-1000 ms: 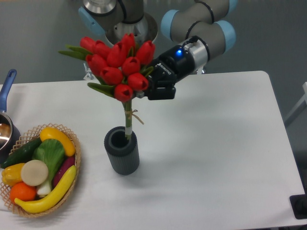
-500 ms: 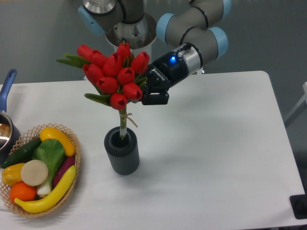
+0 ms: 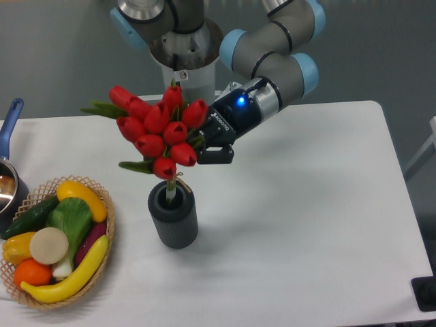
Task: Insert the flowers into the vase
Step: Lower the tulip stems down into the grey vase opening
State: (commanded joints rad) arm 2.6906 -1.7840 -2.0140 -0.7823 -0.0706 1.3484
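Observation:
The flowers [image 3: 158, 129], a bunch of red tulip buds with green leaves, stand nearly upright with their stems reaching down into the mouth of the vase [image 3: 174, 218], a short dark grey ribbed cylinder left of the table's middle. My gripper [image 3: 204, 144] comes in from the right and is shut on the flowers just under the buds; the bunch hides its fingertips. The lowest bud hangs only a little above the vase rim.
A wicker basket [image 3: 102, 235] of fruit and vegetables sits at the front left. A saucepan with a blue handle [image 3: 9, 129] is at the left edge. The arm's base [image 3: 182, 48] rises behind the table. A dark object [image 3: 426, 293] sits at the front right corner.
My gripper has moved down and left with the flowers. Their stems have sunk deeper into the vase and the buds now sit closer to its rim.

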